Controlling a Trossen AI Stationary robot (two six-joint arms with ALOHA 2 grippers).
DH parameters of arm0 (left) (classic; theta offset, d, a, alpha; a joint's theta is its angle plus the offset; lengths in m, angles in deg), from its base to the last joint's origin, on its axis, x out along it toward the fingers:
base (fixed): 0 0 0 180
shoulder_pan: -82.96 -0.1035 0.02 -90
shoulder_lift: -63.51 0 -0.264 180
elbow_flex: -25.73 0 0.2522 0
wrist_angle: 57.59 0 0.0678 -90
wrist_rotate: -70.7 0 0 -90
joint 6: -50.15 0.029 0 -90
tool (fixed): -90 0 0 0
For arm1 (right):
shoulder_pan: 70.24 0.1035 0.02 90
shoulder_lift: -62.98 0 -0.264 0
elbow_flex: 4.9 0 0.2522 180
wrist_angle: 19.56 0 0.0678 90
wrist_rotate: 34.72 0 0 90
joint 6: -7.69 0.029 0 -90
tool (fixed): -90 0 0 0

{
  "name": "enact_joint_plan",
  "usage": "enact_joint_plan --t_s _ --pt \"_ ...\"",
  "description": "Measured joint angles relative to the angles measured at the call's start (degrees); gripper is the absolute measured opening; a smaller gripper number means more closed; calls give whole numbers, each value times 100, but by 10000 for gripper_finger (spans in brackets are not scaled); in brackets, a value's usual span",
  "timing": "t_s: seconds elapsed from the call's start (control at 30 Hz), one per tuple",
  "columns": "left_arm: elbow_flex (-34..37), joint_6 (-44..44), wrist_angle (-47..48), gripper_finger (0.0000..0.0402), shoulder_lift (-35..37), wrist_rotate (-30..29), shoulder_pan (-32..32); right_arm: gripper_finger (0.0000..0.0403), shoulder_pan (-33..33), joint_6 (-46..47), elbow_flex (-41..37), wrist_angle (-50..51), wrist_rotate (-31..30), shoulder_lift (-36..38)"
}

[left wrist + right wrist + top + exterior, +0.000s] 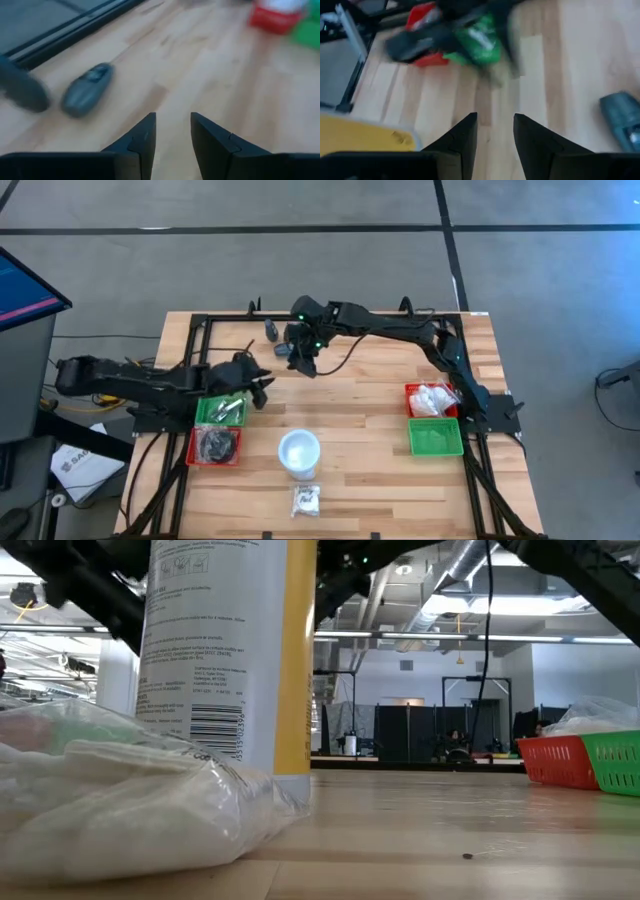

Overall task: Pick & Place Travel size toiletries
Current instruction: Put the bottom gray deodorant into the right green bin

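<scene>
While both grippers hang empty with fingers narrowly parted, the left gripper beside the left-edge green tray and the right gripper near the tabletop's far edge, a dark oblong toiletry lies there and a wrapped white piece by the near edge.

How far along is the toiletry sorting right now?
Partly done. The left green tray and left red tray already hold small items, and the right red tray holds white packets. Nothing is in hand: both the left gripper and right gripper show bare wood between their fingers. Still loose: dark oblong pieces near the back edge and a wrapped packet at the front.
</scene>
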Motion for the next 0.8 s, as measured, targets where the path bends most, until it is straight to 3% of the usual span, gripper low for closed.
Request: enact_joint_plan --t_s 0.2,0.4,0.8 --pt "3 419 -599 113 -900 840 -1145 118 294 -237 -6 563 -11 325" --pt "-111 688 -1119 113 -1606 1473 -1859 118 509 -378 -6 847 -19 505" --pt "-997 1180 -1166 139 -2845 1622 -2366 118 541 -561 -10 820 -37 531"
